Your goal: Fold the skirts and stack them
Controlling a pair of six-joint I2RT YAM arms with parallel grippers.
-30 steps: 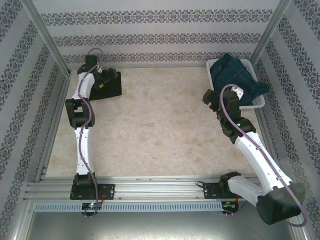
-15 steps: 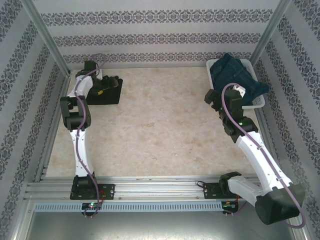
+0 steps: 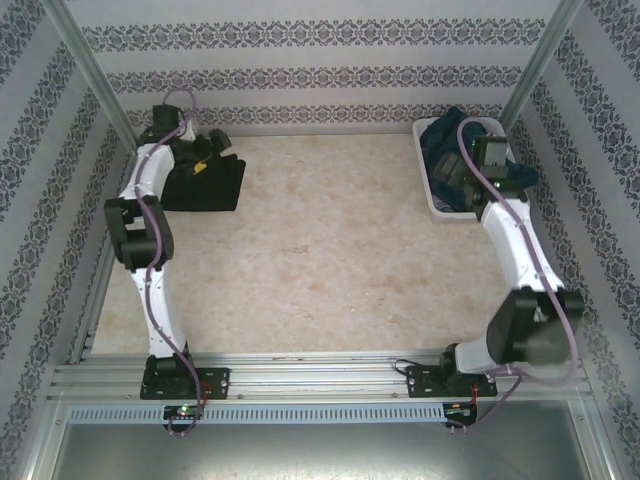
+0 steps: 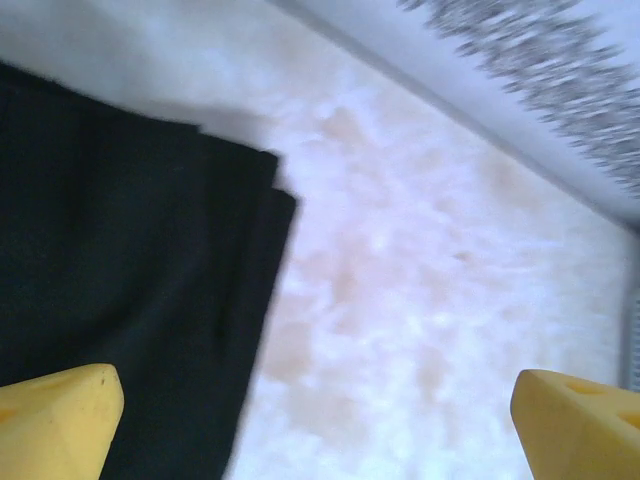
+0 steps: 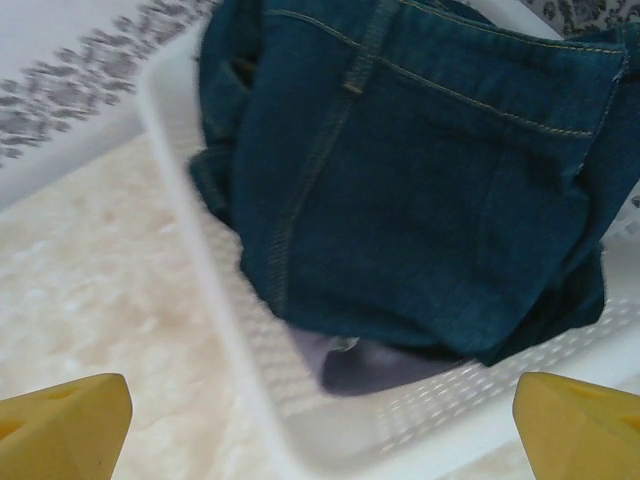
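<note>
A folded black skirt (image 3: pixel 205 188) lies flat at the far left of the table; in the left wrist view its right edge (image 4: pixel 130 300) runs between the fingertips. My left gripper (image 3: pixel 207 158) (image 4: pixel 320 430) hovers open over that edge, nothing between its yellow fingers (image 4: pixel 60 415). A dark blue denim skirt (image 3: pixel 440 140) (image 5: pixel 430 170) is heaped in the white lattice basket (image 3: pixel 440 210) (image 5: pixel 200 270), with a lavender-grey skirt (image 5: pixel 390 365) peeking out beneath it. My right gripper (image 3: pixel 452 182) (image 5: pixel 320 430) hangs open above the basket's near side.
Patterned walls and metal frame posts (image 3: pixel 525 70) close in the table on three sides. The basket sits in the far right corner. The marbled tabletop (image 3: pixel 320 250) stretches between the two arms.
The right arm has swung from in front of the basket to over it. The left arm has risen, its gripper staying over the black skirt.
</note>
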